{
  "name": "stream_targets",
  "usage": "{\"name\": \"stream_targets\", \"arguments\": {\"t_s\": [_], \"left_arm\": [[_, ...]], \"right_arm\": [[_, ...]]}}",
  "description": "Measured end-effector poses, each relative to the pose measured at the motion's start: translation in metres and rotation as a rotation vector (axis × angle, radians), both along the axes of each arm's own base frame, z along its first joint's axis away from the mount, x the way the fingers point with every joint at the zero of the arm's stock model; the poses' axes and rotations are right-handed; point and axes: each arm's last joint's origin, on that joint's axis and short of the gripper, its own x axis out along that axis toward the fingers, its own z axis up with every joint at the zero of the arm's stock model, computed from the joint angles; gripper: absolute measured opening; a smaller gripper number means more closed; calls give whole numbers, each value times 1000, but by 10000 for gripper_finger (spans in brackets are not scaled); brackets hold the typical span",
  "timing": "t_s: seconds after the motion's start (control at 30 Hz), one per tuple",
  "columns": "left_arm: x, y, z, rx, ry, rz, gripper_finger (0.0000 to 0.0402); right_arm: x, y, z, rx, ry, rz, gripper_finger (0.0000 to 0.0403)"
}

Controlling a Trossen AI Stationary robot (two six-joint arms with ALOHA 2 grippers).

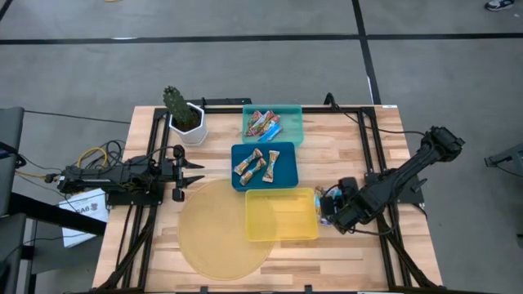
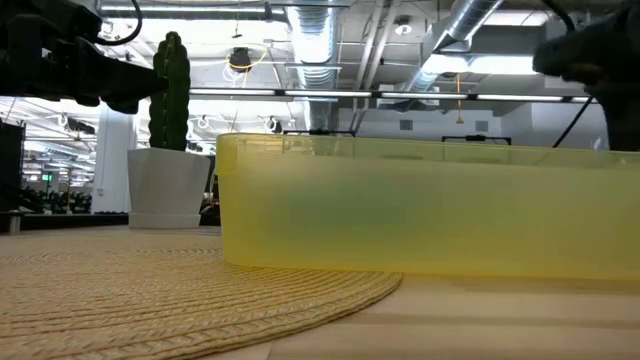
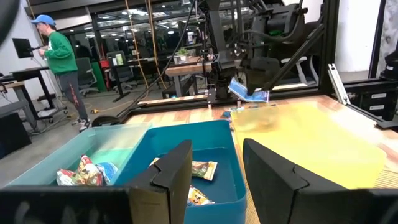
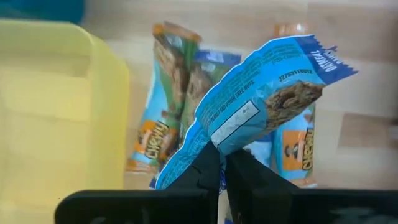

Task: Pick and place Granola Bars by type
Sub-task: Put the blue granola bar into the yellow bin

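Observation:
My right gripper [image 1: 329,211] hangs just right of the empty yellow tray [image 1: 282,214], shut on a blue-white granola bar [image 4: 267,99]. More blue-white bars [image 4: 163,127] lie flat on the wood beneath it. The blue tray [image 1: 286,175] holds tan-brown bars [image 1: 257,162]. In the teal tray [image 1: 290,114] lie red-multicolour bars [image 1: 263,124]. My left gripper [image 1: 193,174] waits open at the table's left side, pointing level toward the trays, with nothing between its fingers [image 3: 177,171]. My right gripper pinches the bar's wrapper at its long edge [image 4: 214,144], toward one end, between its two fingers. The fingers come from above, pointing steeply down. The bar [image 3: 249,91] is tilted and lifted clear of the bars on the table.
A round woven mat [image 1: 214,233] lies under the yellow tray's left part. A cactus in a white pot [image 1: 186,118] stands at the far left of the table. A person [image 3: 59,56] stands in the room beyond.

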Motion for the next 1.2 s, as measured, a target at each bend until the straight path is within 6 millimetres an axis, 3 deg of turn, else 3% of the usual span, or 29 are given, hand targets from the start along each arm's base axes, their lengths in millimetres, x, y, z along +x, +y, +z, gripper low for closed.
{"name": "stream_targets", "arguments": {"t_s": [0.6, 0.9, 1.2], "left_arm": [[0, 0, 0, 8, 1, 1, 137], [0, 0, 0, 8, 1, 1, 137], [0, 0, 0, 3, 0, 0, 137]], "right_arm": [[2, -2, 61, -218, -56, 46, 1], [3, -2, 63, -228, -61, 69, 1], [19, 1, 63, -186, -155, 150, 1]]}}
